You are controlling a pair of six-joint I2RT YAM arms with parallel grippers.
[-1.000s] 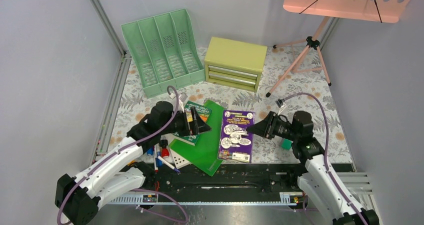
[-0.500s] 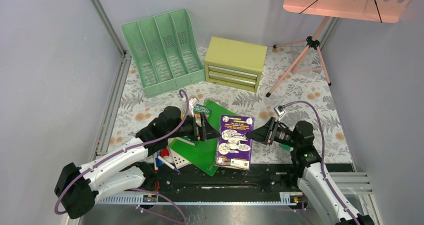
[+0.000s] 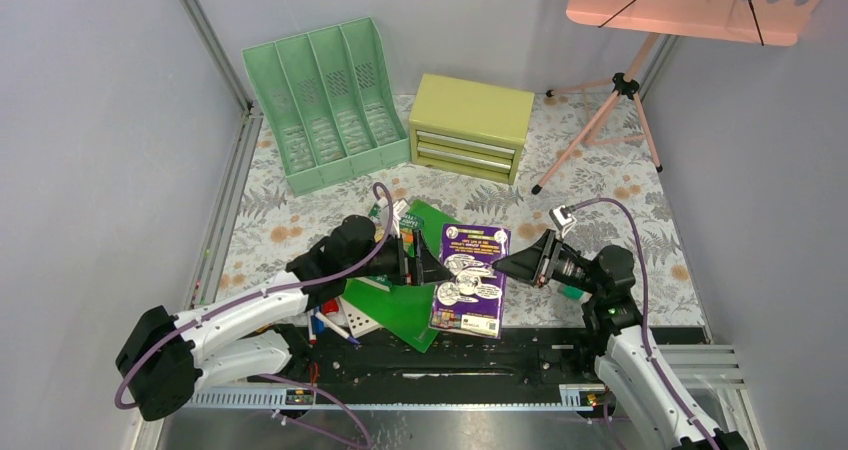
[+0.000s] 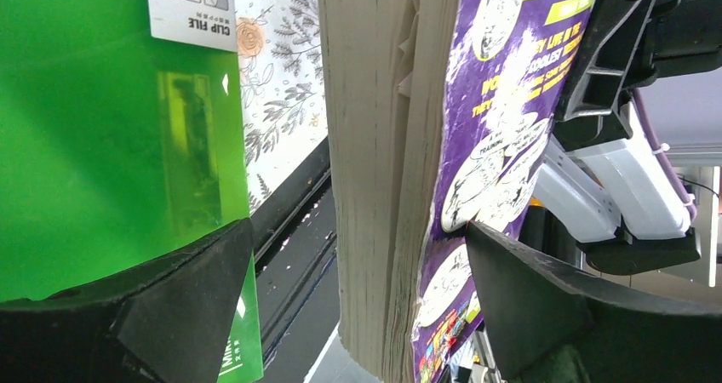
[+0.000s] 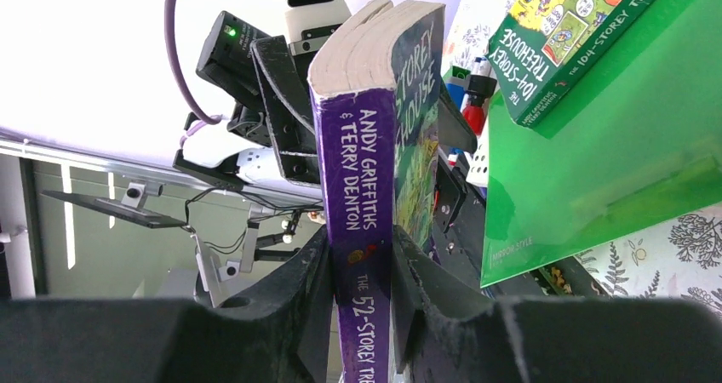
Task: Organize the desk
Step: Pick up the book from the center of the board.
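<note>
The right fingers (image 5: 300, 315) clamp the book (image 3: 470, 275) by its spine and have tipped it up off the bench (image 3: 290, 215). The left fingers (image 4: 183, 294), wide open, have moved in around its pages, likely for a handover.

The right gripper (image 5: 362, 260) pinches a purple paperback (image 5: 366, 204) by its spine.

The book stands upright, "The 52-Storey Treehouse" by Andy Griffiths and Terry Denton, its spine clamped between two black fingers (image 5: 313, 294). Behind it the left gripper (image 5: 366, 106) straddles the page edges, fingers spread wide. To the right a green clip file (image 5: 613, 145) lies on the fern-printed desk (image 5: 673, 247), with "The 104-Storey Treehouse" (image 5: 579, 25) on top.
</note>
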